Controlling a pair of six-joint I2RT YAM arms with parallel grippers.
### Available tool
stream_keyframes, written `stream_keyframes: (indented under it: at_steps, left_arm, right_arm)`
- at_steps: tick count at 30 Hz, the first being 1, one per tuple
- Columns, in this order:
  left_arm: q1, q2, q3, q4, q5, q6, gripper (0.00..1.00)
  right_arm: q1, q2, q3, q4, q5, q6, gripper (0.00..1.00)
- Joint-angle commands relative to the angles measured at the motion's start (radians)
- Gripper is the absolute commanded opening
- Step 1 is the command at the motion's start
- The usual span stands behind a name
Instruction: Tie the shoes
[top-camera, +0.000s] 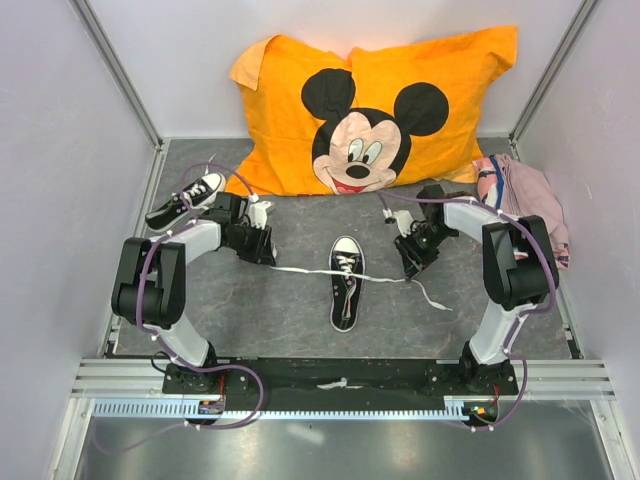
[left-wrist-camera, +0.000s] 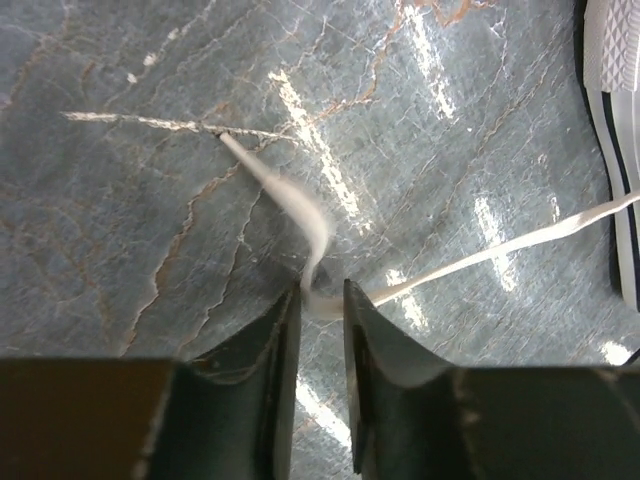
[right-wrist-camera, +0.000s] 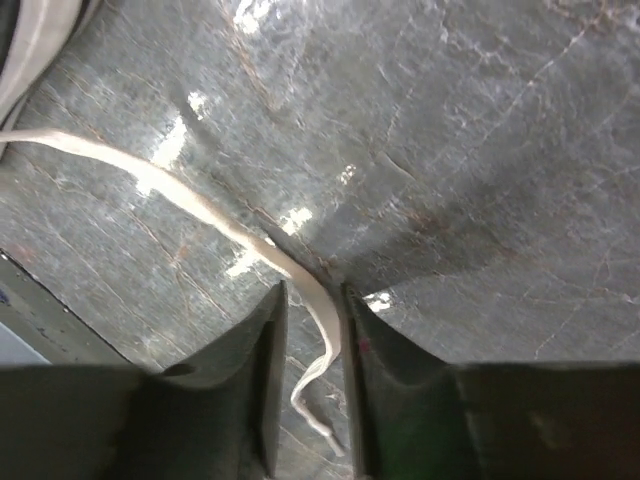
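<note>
The left fingers (left-wrist-camera: 290, 322) stand narrowly parted, a white lace (left-wrist-camera: 520, 239) running loose between them; the right fingers (right-wrist-camera: 274, 322) likewise straddle the other lace end (right-wrist-camera: 200, 204); the shoe (top-camera: 345, 285) lies on the table (top-camera: 250, 315).

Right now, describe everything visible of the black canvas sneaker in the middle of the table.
The black canvas sneaker stands sole down on the grey tabletop, lying front to back, with a white rubber sole edge and white lacing up its front. Its long white laces trail out to either side: one runs between the parted fingers of the left hand, the other between those of the right hand.
</note>
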Motion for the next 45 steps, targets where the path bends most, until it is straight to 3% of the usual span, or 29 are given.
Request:
stream_keyframes:
  at_steps: [1, 9, 11, 13, 17, 19, 23, 26, 30, 33, 34, 37, 45]
  left_arm:
    - [-0.001, -0.037, 0.066, -0.035, 0.011, -0.031, 0.4]
    - [0.002, -0.313, 0.149, -0.124, 0.017, 0.093, 0.55]
    - [0.002, -0.416, 0.155, -0.122, 0.018, 0.135, 0.71]
    - [0.002, -0.468, 0.164, -0.122, 0.035, 0.193, 0.79]
    - [0.001, -0.565, 0.17, -0.119, 0.1, 0.267, 0.83]
    - [0.001, -0.6, 0.156, -0.121, 0.145, 0.339, 0.92]
    - [-0.016, -0.58, 0.179, -0.254, 0.274, 0.589, 0.97]
    - [-0.059, -0.548, 0.15, -0.308, 0.296, 0.718, 0.95]
    - [-0.232, -0.498, 0.052, -0.314, 0.172, 0.9, 0.85]
    - [-0.33, -0.439, -0.009, -0.274, 0.114, 0.937, 0.73]
    - [-0.347, -0.423, -0.023, -0.233, 0.101, 0.939, 0.64]
    - [-0.392, -0.349, -0.058, -0.167, 0.06, 0.942, 0.54]
    - [-0.459, -0.208, -0.052, -0.016, -0.008, 0.951, 0.4]
  right_arm:
    - [0.007, -0.022, 0.056, -0.001, -0.022, -0.014, 0.47]
    - [-0.034, -0.255, 0.183, -0.066, -0.02, -0.019, 0.93]
    - [-0.036, -0.348, 0.197, -0.049, -0.011, -0.022, 0.98]
    - [-0.036, -0.408, 0.206, -0.012, -0.019, -0.016, 0.98]
    - [-0.037, -0.569, 0.191, 0.068, -0.098, 0.008, 0.98]
    - [-0.036, -0.625, 0.12, 0.177, -0.135, 0.032, 0.98]
    - [-0.036, -0.703, 0.044, 0.194, -0.236, -0.127, 0.98]
    - [-0.023, -0.674, 0.024, 0.091, -0.27, -0.266, 0.98]
    - [0.021, -0.625, -0.048, 0.026, -0.175, -0.362, 0.98]
    - [0.037, -0.591, -0.097, 0.032, -0.083, -0.387, 0.98]
    - [0.038, -0.585, -0.108, 0.037, -0.056, -0.388, 0.98]
    - [0.04, -0.563, -0.142, 0.037, -0.023, -0.388, 0.98]
    - [0.033, -0.513, -0.202, 0.06, 0.015, -0.368, 0.98]
